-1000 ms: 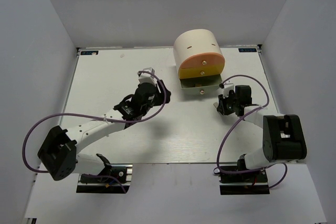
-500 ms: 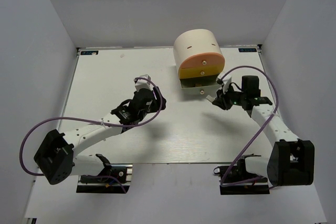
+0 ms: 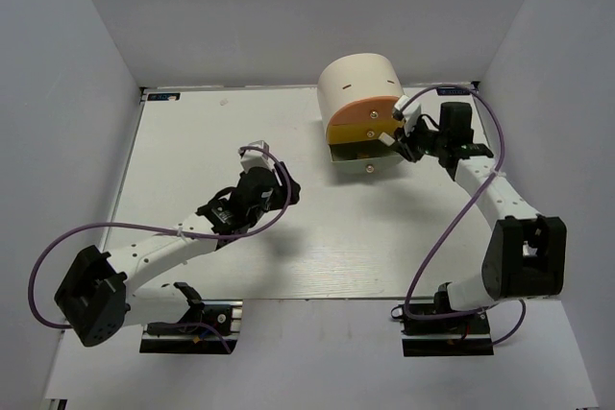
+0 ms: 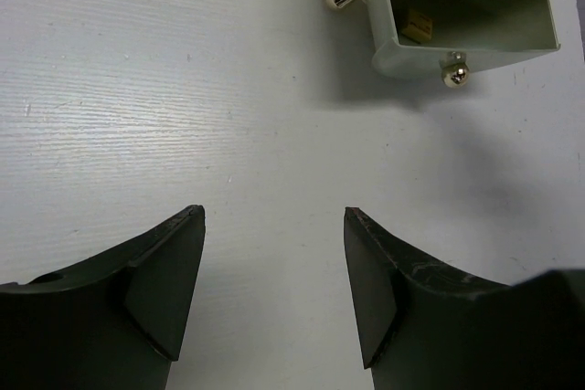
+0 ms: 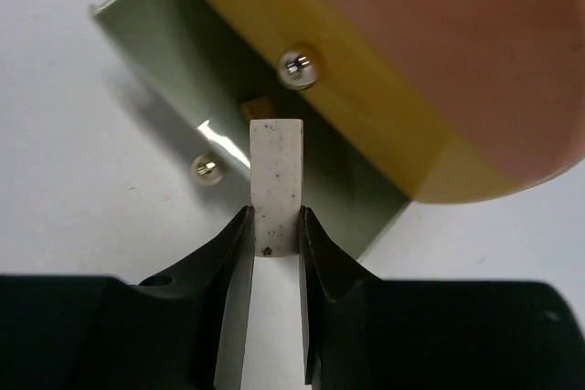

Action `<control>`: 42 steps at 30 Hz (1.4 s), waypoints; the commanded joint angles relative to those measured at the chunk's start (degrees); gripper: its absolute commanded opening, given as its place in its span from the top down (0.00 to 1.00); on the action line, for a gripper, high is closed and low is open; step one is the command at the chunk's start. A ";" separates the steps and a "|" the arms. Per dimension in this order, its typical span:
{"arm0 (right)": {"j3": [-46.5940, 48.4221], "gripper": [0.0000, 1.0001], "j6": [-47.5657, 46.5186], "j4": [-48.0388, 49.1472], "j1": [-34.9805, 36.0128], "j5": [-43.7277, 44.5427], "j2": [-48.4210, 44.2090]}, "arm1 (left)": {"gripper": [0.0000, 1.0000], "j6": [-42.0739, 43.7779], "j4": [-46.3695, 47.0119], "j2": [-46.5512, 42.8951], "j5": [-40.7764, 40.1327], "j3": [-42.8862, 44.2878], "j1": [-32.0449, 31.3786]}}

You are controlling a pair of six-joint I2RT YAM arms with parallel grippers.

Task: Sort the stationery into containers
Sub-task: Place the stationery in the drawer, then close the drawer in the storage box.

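Taking the eraser to the open drawer
My right end effector pinches it; I must centre, then release; left end effector wide

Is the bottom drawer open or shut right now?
Open. The grey-green bottom drawer is pulled out beneath the yellow drawer; its inside shows, with a small tan piece in it.

The eraser is sitting in the right tool, the open drawer lying just ahead. The left tool is hanging over the tabletop, that drawer lying ahead to its right.
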 commanded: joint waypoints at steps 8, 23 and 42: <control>6.89 0.62 -2.60 4.77 1.95 5.75 7.25 | 0.28 -1.18 -0.92 -1.80 -1.37 -1.33 0.25; 4.69 1.00 -9.89 -8.54 2.39 -15.04 3.20 | 0.27 -1.18 -0.39 -0.04 -1.37 -0.80 0.25; 4.70 1.00 -13.15 -3.24 4.76 -2.08 13.23 | 0.27 -1.18 -1.54 -0.04 -1.90 -0.80 0.78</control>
